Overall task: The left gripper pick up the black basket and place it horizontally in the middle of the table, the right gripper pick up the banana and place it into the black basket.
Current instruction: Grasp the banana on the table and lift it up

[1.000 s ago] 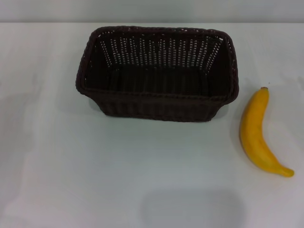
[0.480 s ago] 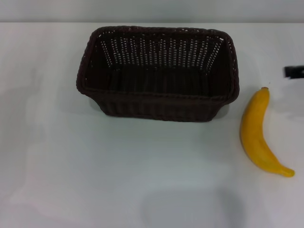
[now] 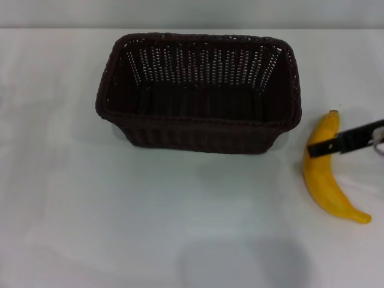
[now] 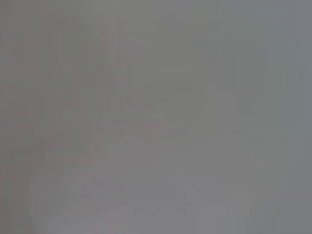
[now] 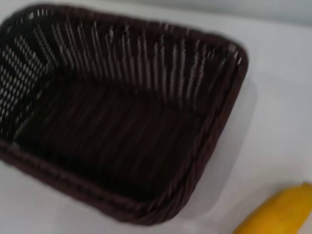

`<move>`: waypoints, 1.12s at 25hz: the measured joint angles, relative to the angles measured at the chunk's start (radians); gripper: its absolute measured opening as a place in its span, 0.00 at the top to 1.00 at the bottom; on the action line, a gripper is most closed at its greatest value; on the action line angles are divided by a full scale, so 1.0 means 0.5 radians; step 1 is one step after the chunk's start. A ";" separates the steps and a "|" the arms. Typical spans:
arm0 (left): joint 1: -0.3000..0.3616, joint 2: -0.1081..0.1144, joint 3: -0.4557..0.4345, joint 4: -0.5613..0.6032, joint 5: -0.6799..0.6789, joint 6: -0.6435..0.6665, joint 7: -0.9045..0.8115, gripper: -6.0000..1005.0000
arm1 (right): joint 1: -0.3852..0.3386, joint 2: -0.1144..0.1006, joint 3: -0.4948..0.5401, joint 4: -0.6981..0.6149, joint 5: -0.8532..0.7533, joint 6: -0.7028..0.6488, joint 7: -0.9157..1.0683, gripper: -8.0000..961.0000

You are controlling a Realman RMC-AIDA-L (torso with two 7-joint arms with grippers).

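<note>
The black basket (image 3: 198,135) stands upright and empty, lying crosswise in the middle of the white table (image 3: 120,210). The yellow banana (image 3: 324,180) lies on the table just right of the basket, its tip pointing away from me. My right gripper (image 3: 327,146) reaches in from the right edge as a thin black bar crossing the upper part of the banana. The right wrist view shows the basket (image 5: 146,58) and one end of the banana (image 5: 280,214). My left gripper is out of view, and the left wrist view shows only a plain grey surface.
The table's far edge (image 3: 192,28) runs along the top of the head view behind the basket. A faint shadow (image 3: 240,264) lies on the table near the front.
My right gripper has come in from the right edge and moved left and down until it crosses the banana. The basket and banana have not moved.
</note>
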 joint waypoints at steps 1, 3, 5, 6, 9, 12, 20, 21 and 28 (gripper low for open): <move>-0.008 0.002 0.001 -0.004 0.000 0.000 0.006 0.14 | 0.005 0.000 -0.037 0.014 -0.002 0.001 0.025 0.10; -0.020 0.004 0.002 -0.009 0.000 0.000 0.018 0.14 | 0.013 0.001 -0.110 0.035 -0.035 -0.001 0.075 0.11; -0.027 0.001 0.002 -0.009 0.000 0.000 0.029 0.14 | 0.021 0.003 -0.194 0.048 -0.134 -0.003 0.145 0.11; -0.029 -0.001 0.003 -0.009 0.000 0.000 0.032 0.14 | 0.025 0.003 -0.224 0.055 -0.186 -0.002 0.176 0.11; -0.034 -0.003 0.009 -0.010 0.001 0.000 0.041 0.14 | 0.037 0.004 -0.284 0.097 -0.248 -0.005 0.230 0.10; -0.036 -0.004 0.014 -0.011 0.004 0.000 0.043 0.14 | 0.044 0.005 -0.321 0.151 -0.252 -0.038 0.249 0.10; -0.032 -0.006 0.006 -0.015 0.002 0.018 0.045 0.14 | 0.160 0.009 -0.382 0.416 -0.239 -0.146 0.256 0.10; -0.030 -0.006 0.005 -0.014 0.001 0.020 0.046 0.14 | 0.182 0.011 -0.386 0.445 -0.238 -0.150 0.256 0.10; -0.018 -0.001 0.003 -0.007 0.000 0.021 0.046 0.14 | 0.270 0.022 -0.428 0.535 -0.251 -0.188 0.256 0.12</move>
